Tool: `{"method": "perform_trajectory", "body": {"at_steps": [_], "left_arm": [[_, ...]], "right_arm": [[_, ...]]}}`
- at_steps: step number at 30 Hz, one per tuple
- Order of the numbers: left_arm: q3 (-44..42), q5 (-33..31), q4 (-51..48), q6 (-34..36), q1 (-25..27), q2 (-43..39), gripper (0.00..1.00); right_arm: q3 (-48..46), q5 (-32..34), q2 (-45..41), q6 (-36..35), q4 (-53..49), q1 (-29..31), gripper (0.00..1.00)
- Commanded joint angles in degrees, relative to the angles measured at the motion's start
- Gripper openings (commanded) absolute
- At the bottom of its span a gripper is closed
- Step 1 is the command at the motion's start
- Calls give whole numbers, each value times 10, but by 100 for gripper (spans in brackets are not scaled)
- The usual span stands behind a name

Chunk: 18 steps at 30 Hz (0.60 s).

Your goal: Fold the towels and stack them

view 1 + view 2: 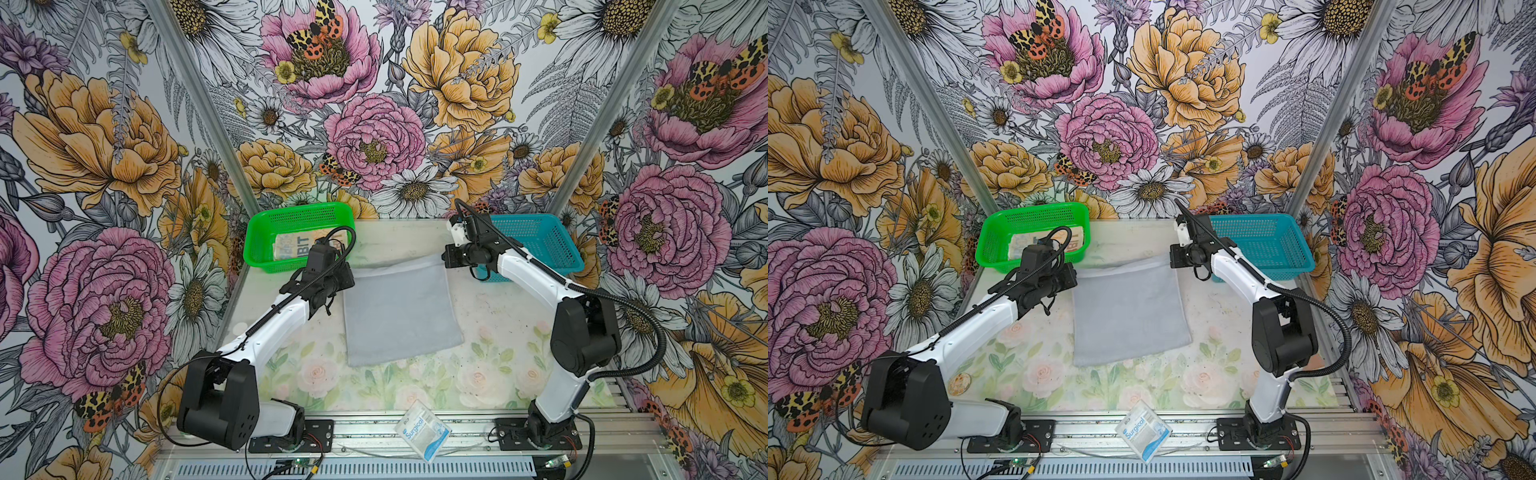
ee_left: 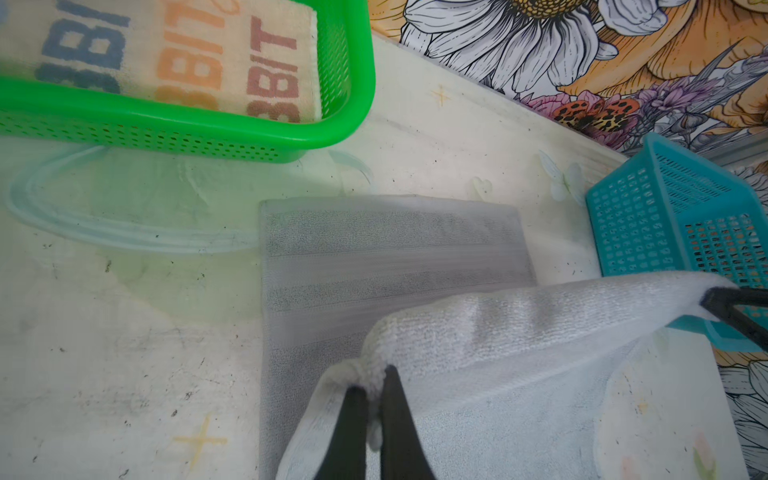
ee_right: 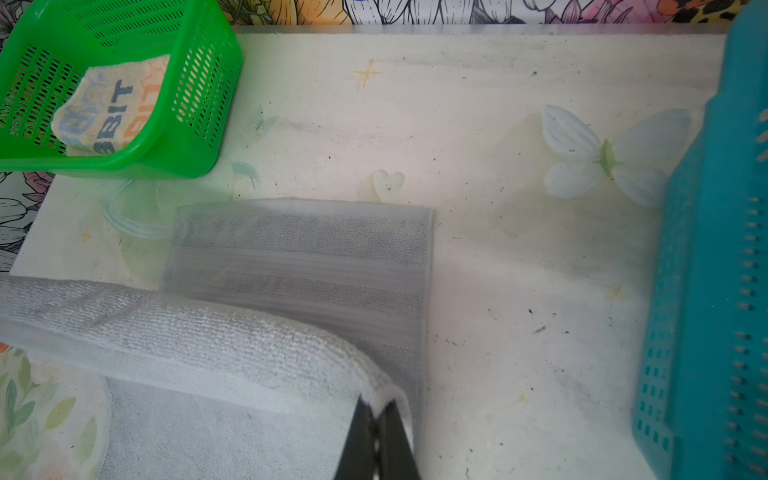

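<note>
Surface: pale floral table [image 1: 498, 332], flowered walls [image 1: 104, 166] around.
Grey towel [image 1: 401, 316]: mid-table; we see its far corners pinched by left gripper [image 2: 372, 386] and right gripper [image 3: 376, 409].
RABBIT towel [image 1: 297, 247]: in green basket [image 1: 257, 257].
Open room: table strip between the green basket and teal basket [image 1: 540, 237].

Green basket [image 1: 258, 243] and teal basket [image 1: 544, 239] at the back — Surgical packet [image 1: 422, 432] in front.

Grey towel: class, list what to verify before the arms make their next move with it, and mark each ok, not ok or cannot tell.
1. Left gripper shut on a grey towel corner: ok.
2. Right gripper shut on the other lifted corner: ok.
3. Lifted edge stretched between them: ok.
4. Near edge flat on the table: ok.
5. Surgical packet apart from the towel: ok.
6. Anything under the RABBIT towel in the green basket: cannot tell.
</note>
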State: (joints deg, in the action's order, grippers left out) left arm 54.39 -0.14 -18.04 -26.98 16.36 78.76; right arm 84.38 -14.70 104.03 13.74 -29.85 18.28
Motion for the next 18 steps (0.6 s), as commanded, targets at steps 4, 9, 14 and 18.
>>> {"method": "perform_trajectory", "body": {"at_steps": [4,9,14,18], "left_arm": [[0,13,86,-10,-37,48,0],[18,26,101,-8,-41,105,0],[37,46,116,-10,-44,175,0],[40,28,133,-11,-44,199,0]], "right_arm": [[62,-31,79,-12,15,-6,0],[86,-36,124,-8,15,-9,0],[91,-30,138,-7,15,-10,0],[101,-23,152,-10,14,-11,0]]}}
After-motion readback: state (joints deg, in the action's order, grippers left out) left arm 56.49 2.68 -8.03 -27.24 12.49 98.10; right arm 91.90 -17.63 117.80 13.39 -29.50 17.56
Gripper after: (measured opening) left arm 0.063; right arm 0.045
